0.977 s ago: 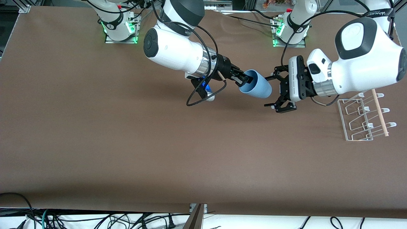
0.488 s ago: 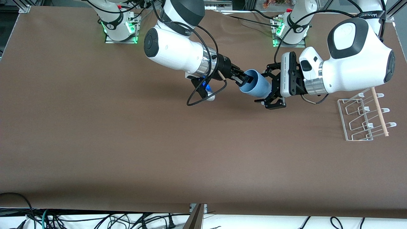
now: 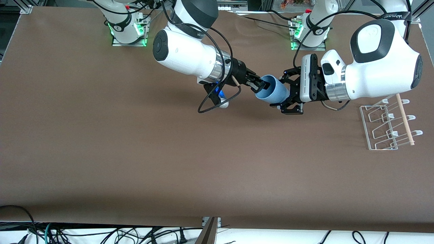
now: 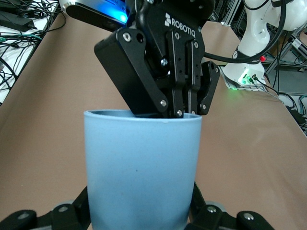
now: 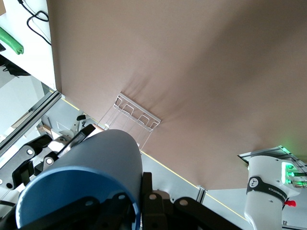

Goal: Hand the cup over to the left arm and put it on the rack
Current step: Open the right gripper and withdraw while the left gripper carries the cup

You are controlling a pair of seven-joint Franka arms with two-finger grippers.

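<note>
A small, plain light-blue plastic cup (image 3: 272, 93), handleless and slightly tapered, is held tilted on its side in the air over the middle of the brown desk (image 3: 135, 152), its rim pinched by the right gripper (image 3: 258, 85). Its base is flanked by the spread fingers of the left gripper (image 3: 284, 91); contact cannot be judged. The white wire rack (image 3: 386, 127) is seen near the desk's edge at the left arm's end, with bare desk between.

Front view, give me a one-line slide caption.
Mid-air handover: right gripper pinches the blue cup's rim while the left gripper straddles its base, rack waiting.
</note>
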